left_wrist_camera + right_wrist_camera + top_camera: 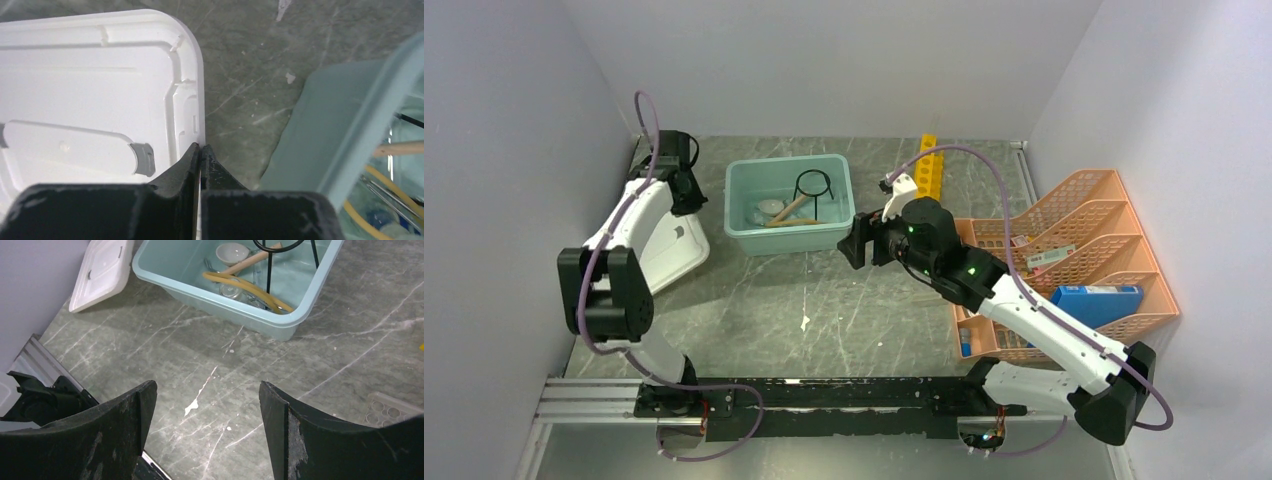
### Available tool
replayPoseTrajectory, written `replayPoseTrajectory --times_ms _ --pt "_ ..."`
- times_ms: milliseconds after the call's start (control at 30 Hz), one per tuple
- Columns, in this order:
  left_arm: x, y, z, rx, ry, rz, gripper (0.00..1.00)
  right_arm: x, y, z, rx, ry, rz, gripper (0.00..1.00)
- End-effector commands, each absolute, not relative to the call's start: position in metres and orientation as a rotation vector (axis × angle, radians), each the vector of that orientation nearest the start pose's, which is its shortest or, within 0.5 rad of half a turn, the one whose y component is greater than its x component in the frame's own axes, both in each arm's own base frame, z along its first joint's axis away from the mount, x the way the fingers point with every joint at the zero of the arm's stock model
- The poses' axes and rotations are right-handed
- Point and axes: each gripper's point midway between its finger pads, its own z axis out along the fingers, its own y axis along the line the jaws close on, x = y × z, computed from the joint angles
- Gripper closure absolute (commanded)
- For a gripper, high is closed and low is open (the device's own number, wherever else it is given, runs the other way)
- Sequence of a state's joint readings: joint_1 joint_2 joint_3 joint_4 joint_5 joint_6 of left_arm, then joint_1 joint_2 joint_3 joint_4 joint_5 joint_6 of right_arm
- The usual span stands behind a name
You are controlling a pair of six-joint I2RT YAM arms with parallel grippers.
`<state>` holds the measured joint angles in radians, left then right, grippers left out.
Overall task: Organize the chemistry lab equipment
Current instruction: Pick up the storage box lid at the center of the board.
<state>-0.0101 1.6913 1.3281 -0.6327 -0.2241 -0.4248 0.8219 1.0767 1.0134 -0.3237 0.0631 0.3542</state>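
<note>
A: Setting?
B: Grey marbled tabletop (824,310), white walls (824,60). Teal tub (794,241), twelve o'clock, holds ring stand (268,267), hose (240,284), stick (247,261); yellow rack (931,170), one o'clock.
A: Grip?
B: Left end effector (200,150) clenched on lid's edge; right end effector (207,390) released.

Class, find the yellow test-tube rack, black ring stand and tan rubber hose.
yellow test-tube rack (930,170): top external view, middle of its holed top.
black ring stand (269,270): right wrist view, on one upright leg.
tan rubber hose (250,289): right wrist view, middle of its curve.
</note>
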Motion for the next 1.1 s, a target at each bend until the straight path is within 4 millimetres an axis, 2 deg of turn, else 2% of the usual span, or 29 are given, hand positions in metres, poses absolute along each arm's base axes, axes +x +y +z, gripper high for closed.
replayPoseTrajectory --times_ms 0,167,300,533,667,733,800,933,1067 --pt "0.396 0.021 0.159 -0.555 2.406 0.101 0.95 0.244 0.27 0.284 -0.429 1.935 0.737 0.22" --pt "0.386 0.007 0.217 -0.5 2.317 -0.024 0.95 0.244 0.281 0.299 -0.451 1.901 0.79 0.22" --pt "0.377 -0.002 0.269 -0.464 2.227 -0.105 0.95 0.234 0.3 0.31 -0.534 1.848 0.906 0.22" --pt "0.36 -0.015 0.349 -0.419 2.09 -0.225 0.95 0.204 0.343 0.346 -0.759 1.618 1.157 0.19" --pt "0.35 -0.022 0.389 -0.388 2.026 -0.28 0.95 0.188 0.379 0.364 -0.842 1.471 1.145 0.11" --pt "0.345 -0.027 0.403 -0.373 2.007 -0.309 0.95 0.183 0.394 0.372 -0.842 1.383 1.093 0.03" --pt "0.34 -0.029 0.416 -0.364 1.979 -0.33 0.95 0.186 0.405 0.379 -0.813 1.299 1.059 0.0" --pt "0.333 -0.039 0.435 -0.357 1.926 -0.411 0.95 0.196 0.425 0.391 -0.761 1.147 0.99 0.0" --pt "0.328 -0.053 0.444 -0.339 1.893 -0.513 0.95 0.204 0.448 0.39 -0.738 1.017 0.906 0.0"
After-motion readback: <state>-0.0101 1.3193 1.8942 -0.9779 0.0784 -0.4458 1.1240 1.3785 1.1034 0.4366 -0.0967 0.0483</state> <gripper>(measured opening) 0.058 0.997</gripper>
